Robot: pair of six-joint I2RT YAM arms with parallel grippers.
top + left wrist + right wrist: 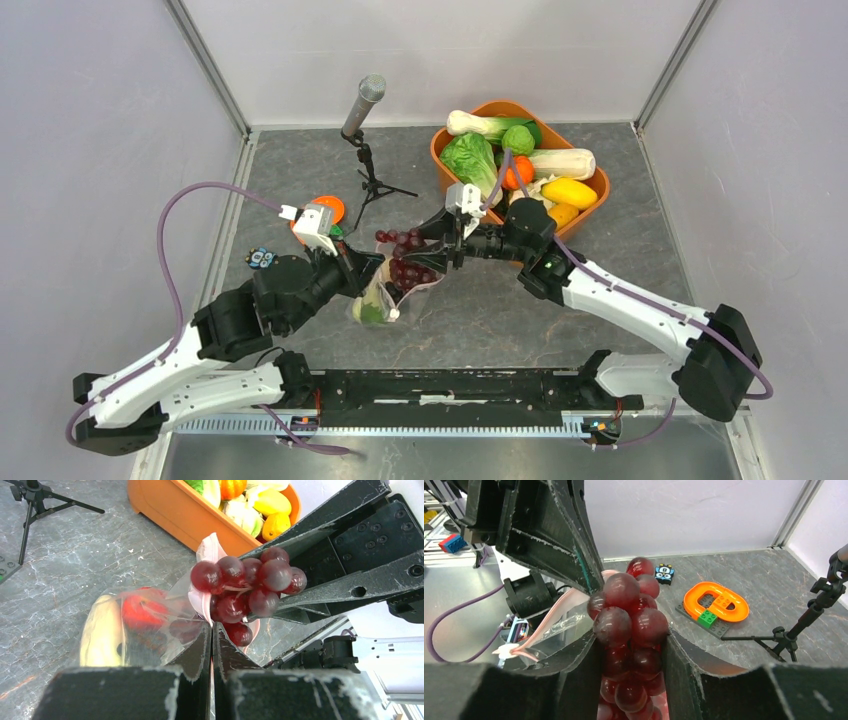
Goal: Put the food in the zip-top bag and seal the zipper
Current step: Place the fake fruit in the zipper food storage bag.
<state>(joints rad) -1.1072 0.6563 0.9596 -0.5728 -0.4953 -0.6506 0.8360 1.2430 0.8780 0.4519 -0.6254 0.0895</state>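
The zip-top bag (377, 301) hangs above mid-table, mouth toward the right arm. It holds a red piece (136, 614) and a yellow piece (101, 634). My left gripper (371, 272) is shut on the bag's pinkish zipper edge (204, 601), and its jaws (212, 630) are pressed together on the film. My right gripper (444, 250) is closing on the dark purple grape bunch (404, 256) and holds it at the bag's mouth. The grapes fill the gap between the right fingers (631, 630). They also hang just above the left fingertips (245, 585). The zipper strip (546, 623) curves beside the grapes.
An orange tub (598, 190) at back right holds several more vegetables and fruits. A microphone on a tripod (363, 108) stands at back centre. An orange ring toy on a brick plate (324, 209) and a small blue tile (262, 258) lie left of the bag.
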